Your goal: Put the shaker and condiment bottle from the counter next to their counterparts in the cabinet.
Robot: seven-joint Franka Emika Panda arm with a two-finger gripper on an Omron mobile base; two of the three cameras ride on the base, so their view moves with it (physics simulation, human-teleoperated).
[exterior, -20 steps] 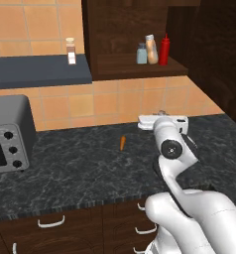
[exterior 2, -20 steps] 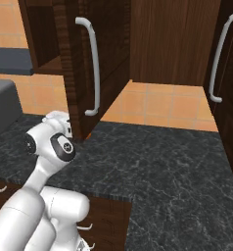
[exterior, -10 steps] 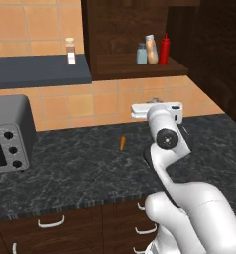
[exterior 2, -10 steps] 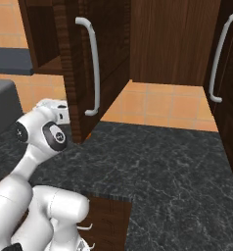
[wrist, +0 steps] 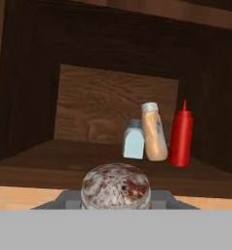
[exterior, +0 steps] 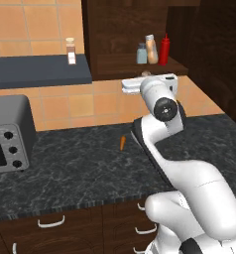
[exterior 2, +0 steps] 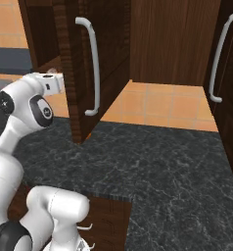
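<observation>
Cabinet (exterior: 125, 30) of dark brown wood hangs open on the wall, and its inner shelf (wrist: 49, 156) carries three containers standing upright in a close row. In the hand view the pale blue-grey shaker (wrist: 134, 139) stands on the left, the taller tan bottle (wrist: 154, 132) with a light cap leans just beside it in the middle, and the red condiment bottle (wrist: 181, 134) stands on the right, near the tan bottle. The same row shows in the left base view: blue-grey shaker (exterior: 142, 53), tan bottle (exterior: 151, 49), red condiment bottle (exterior: 163, 50). What any of the three holds inside cannot be told.

The gripper (wrist: 116, 197) is pinched on the shaker (wrist: 116, 187), whose speckled grey-silver cap faces the hand camera between the dark fingertips at the bottom of that view. It is held in front of the shelf's front edge, lower than the three bottles and to their left. In the left base view the white hand sits level below the shelf, above the black marbled surface (exterior: 80, 163), with a sliver of the shaker (exterior: 146, 73) just showing on top of it.

On the surface a small orange thing (exterior: 122, 143) lies alone, and a grey toaster oven (exterior: 8, 131) stands at the left end. A dark-blue wall shelf (exterior: 38, 71) carries a clear white-labelled jar (exterior: 70, 51).
</observation>
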